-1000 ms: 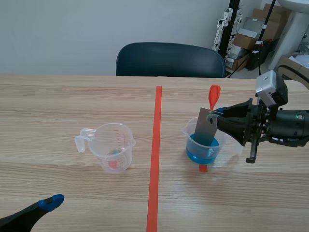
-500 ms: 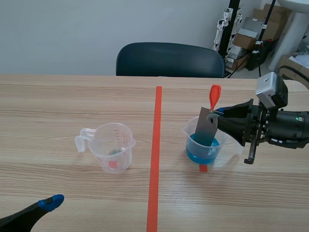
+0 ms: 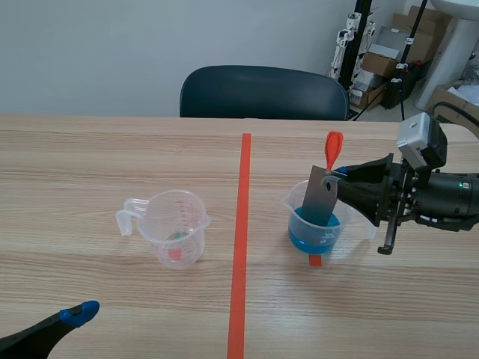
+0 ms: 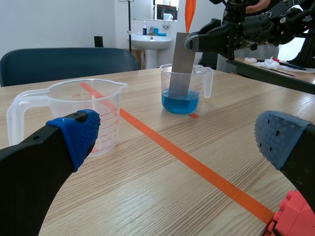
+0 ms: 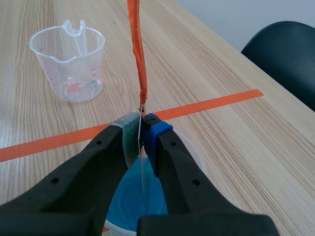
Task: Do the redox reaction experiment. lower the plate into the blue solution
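A grey metal plate (image 3: 319, 196) with an orange tag (image 3: 331, 149) on top stands upright in a clear beaker (image 3: 320, 224) holding blue solution (image 3: 314, 230); its lower end dips into the liquid. My right gripper (image 3: 336, 178) is shut on the plate's upper edge, seen edge-on between the pads (image 5: 149, 131) in the right wrist view, with the blue solution (image 5: 129, 199) below. My left gripper (image 4: 177, 137) stands open low at the table's near left, far from the beaker (image 4: 183, 91); only one blue fingertip (image 3: 78, 313) shows in the scene view.
An empty clear measuring cup (image 3: 174, 226) stands left of the orange tape line (image 3: 240, 239); it also shows as the cup (image 4: 81, 113) ahead of my left fingers and the cup (image 5: 70, 61) beyond the right gripper. A dark chair (image 3: 263, 93) is behind the table.
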`<state>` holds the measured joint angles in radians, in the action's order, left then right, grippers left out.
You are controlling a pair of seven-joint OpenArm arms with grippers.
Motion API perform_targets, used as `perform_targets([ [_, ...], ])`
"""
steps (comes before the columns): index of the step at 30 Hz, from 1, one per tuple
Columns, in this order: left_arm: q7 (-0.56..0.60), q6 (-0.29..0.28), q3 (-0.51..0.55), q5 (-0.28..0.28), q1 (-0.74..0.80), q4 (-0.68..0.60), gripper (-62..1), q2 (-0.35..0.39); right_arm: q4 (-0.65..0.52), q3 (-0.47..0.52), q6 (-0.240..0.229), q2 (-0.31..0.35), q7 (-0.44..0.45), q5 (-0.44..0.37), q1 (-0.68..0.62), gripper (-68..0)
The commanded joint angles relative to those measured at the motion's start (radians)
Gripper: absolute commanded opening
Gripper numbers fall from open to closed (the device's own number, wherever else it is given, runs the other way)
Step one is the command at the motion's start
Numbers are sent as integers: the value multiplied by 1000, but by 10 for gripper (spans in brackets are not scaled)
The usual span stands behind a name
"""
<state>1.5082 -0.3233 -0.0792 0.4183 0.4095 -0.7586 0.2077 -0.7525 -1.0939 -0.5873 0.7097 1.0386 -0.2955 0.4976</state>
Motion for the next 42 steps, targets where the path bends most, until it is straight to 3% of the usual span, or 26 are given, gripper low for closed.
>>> perform_targets([
  [1,46,-1,0,-10,-3,-13,14,7,-8,8,-3,19,-11,4,1,-669],
  [11,46,25,0,-10,-3,-13,14,6,-8,8,-4,19,-11,4,1,-669],
  [42,46,25,0,-10,-6,-13,14,6,-8,8,-3,19,-10,4,1,-669],
])
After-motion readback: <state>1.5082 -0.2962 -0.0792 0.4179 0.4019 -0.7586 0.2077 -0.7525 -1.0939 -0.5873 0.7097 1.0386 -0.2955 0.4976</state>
